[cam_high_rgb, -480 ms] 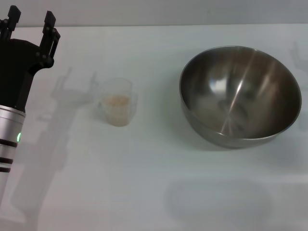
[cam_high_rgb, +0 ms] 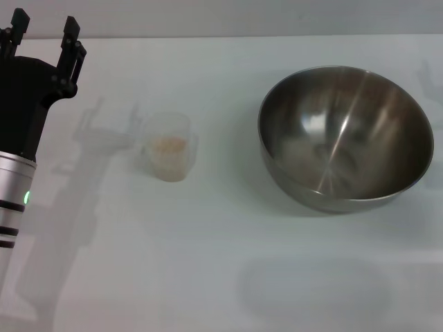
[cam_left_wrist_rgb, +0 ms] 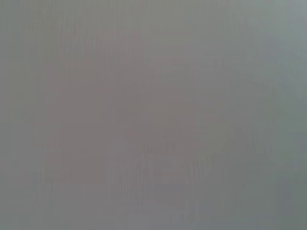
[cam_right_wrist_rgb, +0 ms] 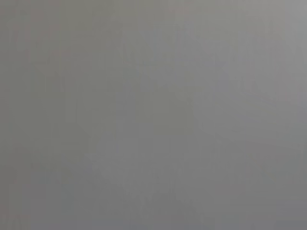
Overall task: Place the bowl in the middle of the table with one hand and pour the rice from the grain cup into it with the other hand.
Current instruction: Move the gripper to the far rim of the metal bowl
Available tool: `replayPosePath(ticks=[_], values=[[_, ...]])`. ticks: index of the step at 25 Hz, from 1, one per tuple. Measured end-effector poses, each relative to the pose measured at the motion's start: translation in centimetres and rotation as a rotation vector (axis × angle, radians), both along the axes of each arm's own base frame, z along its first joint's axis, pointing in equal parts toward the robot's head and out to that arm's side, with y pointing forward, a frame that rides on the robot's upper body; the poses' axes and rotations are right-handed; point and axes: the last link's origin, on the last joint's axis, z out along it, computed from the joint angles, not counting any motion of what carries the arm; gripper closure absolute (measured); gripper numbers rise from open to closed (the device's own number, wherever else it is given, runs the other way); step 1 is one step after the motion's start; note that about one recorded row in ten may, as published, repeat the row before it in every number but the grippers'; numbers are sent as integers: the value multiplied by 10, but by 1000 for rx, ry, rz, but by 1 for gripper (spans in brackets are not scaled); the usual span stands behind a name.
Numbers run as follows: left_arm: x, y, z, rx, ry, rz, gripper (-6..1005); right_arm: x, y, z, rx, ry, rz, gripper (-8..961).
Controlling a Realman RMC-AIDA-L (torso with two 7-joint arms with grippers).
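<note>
The steel bowl [cam_high_rgb: 345, 137] sits upright on the white table [cam_high_rgb: 208, 263] at the right, empty inside. The clear grain cup [cam_high_rgb: 168, 147] stands left of the middle with a little pale rice [cam_high_rgb: 168, 144] in it. My left gripper [cam_high_rgb: 44, 28] is open and empty at the far left, well left of the cup and apart from it. My right gripper is out of view. Both wrist views show only a plain grey surface.
The table's far edge runs along the top of the head view. My left arm's black and silver body [cam_high_rgb: 17, 138] stands along the left edge. Bare tabletop lies between cup and bowl and across the front.
</note>
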Motion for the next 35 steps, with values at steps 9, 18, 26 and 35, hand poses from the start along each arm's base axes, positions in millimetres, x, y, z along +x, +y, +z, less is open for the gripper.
replayPosePath(ticks=[9, 18, 26, 35], values=[[-1, -1, 0, 1, -1, 2, 328, -6, 22, 6, 3, 82, -94, 193], [-3, -2, 1, 5, 1, 5, 328, -27, 53, 4, -236, 227, -221, 193], [-6, -2, 2, 8, 7, 17, 329, -57, 65, 2, -586, 234, -405, 192], [-6, 1, 5, 17, 14, 18, 329, -96, 44, 35, -874, 225, -569, 192]])
